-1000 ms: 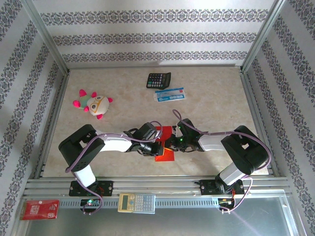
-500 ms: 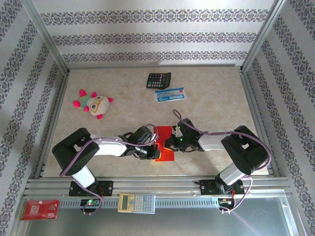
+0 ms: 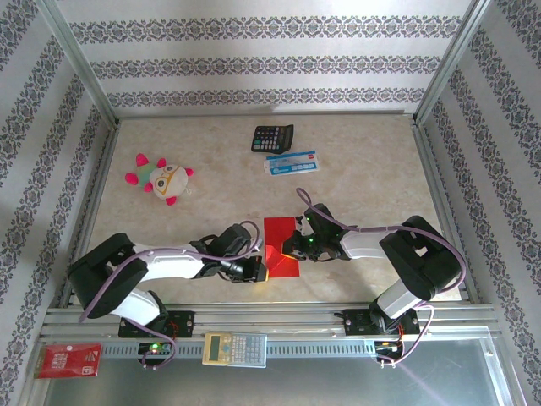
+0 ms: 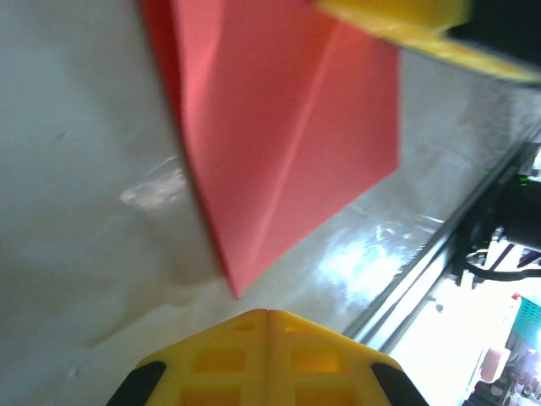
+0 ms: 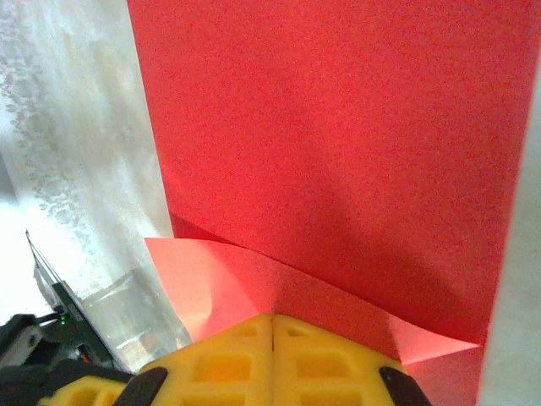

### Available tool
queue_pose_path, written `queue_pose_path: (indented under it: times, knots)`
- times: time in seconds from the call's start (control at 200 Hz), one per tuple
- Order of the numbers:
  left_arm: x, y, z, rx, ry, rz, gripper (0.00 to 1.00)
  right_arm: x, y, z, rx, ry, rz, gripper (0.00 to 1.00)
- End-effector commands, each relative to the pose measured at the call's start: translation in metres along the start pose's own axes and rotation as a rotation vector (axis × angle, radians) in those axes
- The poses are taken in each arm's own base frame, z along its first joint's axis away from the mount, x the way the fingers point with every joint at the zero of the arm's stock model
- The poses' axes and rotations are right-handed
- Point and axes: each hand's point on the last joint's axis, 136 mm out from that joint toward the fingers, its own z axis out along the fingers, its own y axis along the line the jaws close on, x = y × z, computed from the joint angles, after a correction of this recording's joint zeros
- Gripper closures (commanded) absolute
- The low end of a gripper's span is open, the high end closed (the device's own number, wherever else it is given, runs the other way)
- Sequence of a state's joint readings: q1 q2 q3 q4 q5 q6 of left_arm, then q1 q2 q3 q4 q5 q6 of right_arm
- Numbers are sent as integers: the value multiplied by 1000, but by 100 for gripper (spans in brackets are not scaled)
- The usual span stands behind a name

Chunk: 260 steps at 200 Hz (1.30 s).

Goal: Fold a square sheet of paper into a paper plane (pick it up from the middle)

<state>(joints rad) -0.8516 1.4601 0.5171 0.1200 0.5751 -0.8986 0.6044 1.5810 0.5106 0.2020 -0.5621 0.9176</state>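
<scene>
the square sheet of paper [image 3: 281, 248] lies on the table [image 3: 363, 186] between the two arms, near the front edge, already partly creased - the left wrist view shows a straight crease [image 4: 296, 144] running up from its near corner. the right tool [image 3: 290, 248] is clenched, its tips together and resting on a low flap [image 5: 254, 279] at the sheet's edge. that flap looks curled, not pressed flat. the left tool [image 3: 260, 271] is clenched too, with nothing between its tips, and sits just short of the paper's corner, apart from it as far as the left wrist view tells.

the step in hand looks like setting a fold: one tool pins, the other flattens. to do it well, the right tool should be the anchor, bearing straight down on the flap so the sheet cannot skate over the smooth table. the left tool should come onto the paper from the corner and stroke along the fold line, not across it - a sideways push would swing the whole sheet round the pinned point and skew the fold. light pressure should do, since thin paper buckles ahead of a hard push. the flap's edge should sit true against the crease before anything is pressed, because a wrong line set here would carry into the plane's nose.
</scene>
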Motion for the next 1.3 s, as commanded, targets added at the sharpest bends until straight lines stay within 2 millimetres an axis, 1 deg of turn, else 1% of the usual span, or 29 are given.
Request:
queue_pose_path:
  times: [0.0, 0.08, 0.18, 0.31, 0.405, 0.485, 0.605, 0.704, 0.784, 0.894, 1.149, 1.294]
  knots:
    - [-17, -24, -3, 34, -42, 25, 100, 17, -62, 0, 230, 23, 101, 100]
    - [-24, -20, 5, 15, -35, 17, 100, 17, -62, 0, 228, 21, 101, 100]
    - [-30, -11, 12, -18, -39, 8, 100, 17, -61, 0, 227, 18, 99, 100]
    - [-27, 6, 21, -71, -12, 5, 100, 16, -57, 0, 217, 19, 94, 100]
    - [-20, 20, 25, -98, 5, -5, 100, 12, -48, 0, 195, 19, 81, 100]
    - [-14, 29, 26, -117, 17, -13, 100, 8, -38, -2, 168, 14, 67, 100]
    - [-4, 41, 27, -133, 35, -35, 100, -1, -12, -6, 102, 5, 30, 96]
    - [4, 50, 27, -147, 48, -55, 100, -9, 14, -14, 33, -8, -6, 89]
    - [6, 53, 27, -154, 52, -59, 100, -8, 25, -19, 7, -23, -11, 85]
    - [6, 54, 27, -161, 53, -58, 100, -1, 29, -19, -8, -31, -8, 85]
    - [7, 55, 28, -169, 61, -58, 100, 16, 21, -3, 14, -11, 10, 89]
    - [8, 58, 28, -178, 65, -62, 100, 17, 17, 6, 26, 7, 12, 90]
